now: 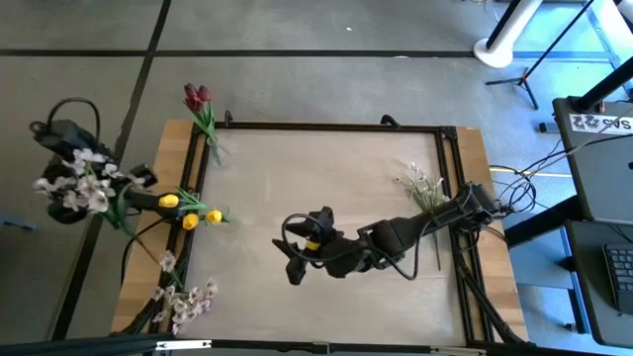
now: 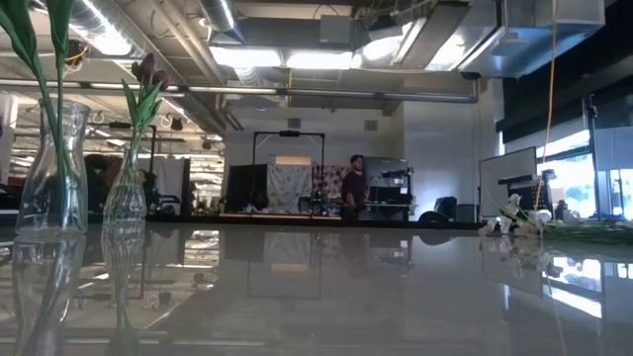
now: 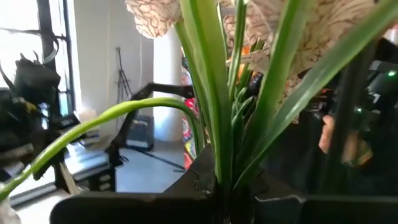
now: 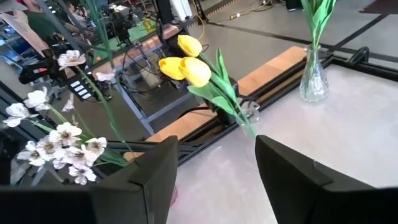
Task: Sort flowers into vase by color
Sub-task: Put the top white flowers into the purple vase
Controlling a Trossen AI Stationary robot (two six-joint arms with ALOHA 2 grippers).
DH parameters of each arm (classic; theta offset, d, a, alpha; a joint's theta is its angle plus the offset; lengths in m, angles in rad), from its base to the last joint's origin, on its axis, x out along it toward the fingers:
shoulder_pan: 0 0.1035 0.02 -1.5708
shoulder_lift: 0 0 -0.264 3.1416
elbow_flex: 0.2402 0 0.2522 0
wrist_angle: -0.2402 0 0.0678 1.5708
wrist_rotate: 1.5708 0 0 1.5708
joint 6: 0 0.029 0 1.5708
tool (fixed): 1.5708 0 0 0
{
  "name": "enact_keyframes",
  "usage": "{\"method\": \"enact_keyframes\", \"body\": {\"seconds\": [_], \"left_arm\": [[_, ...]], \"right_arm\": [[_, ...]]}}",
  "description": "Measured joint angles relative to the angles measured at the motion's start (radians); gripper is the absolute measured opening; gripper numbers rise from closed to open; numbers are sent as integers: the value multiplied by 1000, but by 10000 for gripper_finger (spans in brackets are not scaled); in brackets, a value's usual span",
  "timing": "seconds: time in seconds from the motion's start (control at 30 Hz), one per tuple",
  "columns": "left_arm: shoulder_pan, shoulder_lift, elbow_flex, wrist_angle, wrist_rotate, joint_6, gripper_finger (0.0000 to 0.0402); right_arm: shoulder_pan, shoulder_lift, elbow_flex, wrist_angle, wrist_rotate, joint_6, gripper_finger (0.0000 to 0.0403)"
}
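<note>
**Sorting partly done, white spray in hand, one spray left on the table**

High view is showing the pale grey table (image 1: 326, 188) with most flowers already placed along its left edge. The dark red tulips (image 1: 197, 96) are standing in a clear narrow glass vase (image 4: 313, 81) at the far left corner of that table. The yellow tulips (image 1: 191, 212) are sitting about halfway along the same edge, leaning in over the table, and a cluster of tiny white blossoms (image 1: 184, 297) is showing near its near left corner.

The left gripper (image 3: 217, 198) is hanging off the table's left side and is clamping the thin green stalks of a white blossom spray (image 1: 84, 183); its wrist view is showing the stalks rising straight out from between the closed dark fingers. So this bunch is not yet in a vase.

The right gripper (image 4: 216, 165) is reaching across the table's middle toward the yellow tulips, its 2 fingers spread wide and gripping nothing.

1 more white blossom spray (image 1: 422, 187) is lying flat on the table near its right edge, untouched. By my judgement the red and yellow are sorted, while the white flowers are still being gathered.
</note>
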Motion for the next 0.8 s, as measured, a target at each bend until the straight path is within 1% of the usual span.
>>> {"method": "enact_keyframes", "body": {"seconds": [0.1,0.2,0.3,0.37,0.47,0.53,0.67,0.8], "left_arm": [[26,0,-78,156,17,-34,10],[30,0,-175,328,16,-108,10],[23,1,-254,479,-4,-178,10],[11,8,-290,549,-22,-203,10],[-24,40,-315,629,-54,-224,10],[-55,70,-315,653,-71,-224,10],[-149,140,-317,677,-111,-195,10],[-259,172,-317,728,-174,-163,10]], "right_arm": [[-1,0,0,-18,1,0,214],[-8,0,0,-29,6,-28,214],[-14,0,0,-27,10,-57,214],[-19,0,0,-38,9,-74,214],[-31,0,0,-61,8,-76,214],[-38,0,0,-79,1,-76,214],[-49,0,0,-94,0,-76,214],[-49,0,0,-112,-10,-75,214]]}}
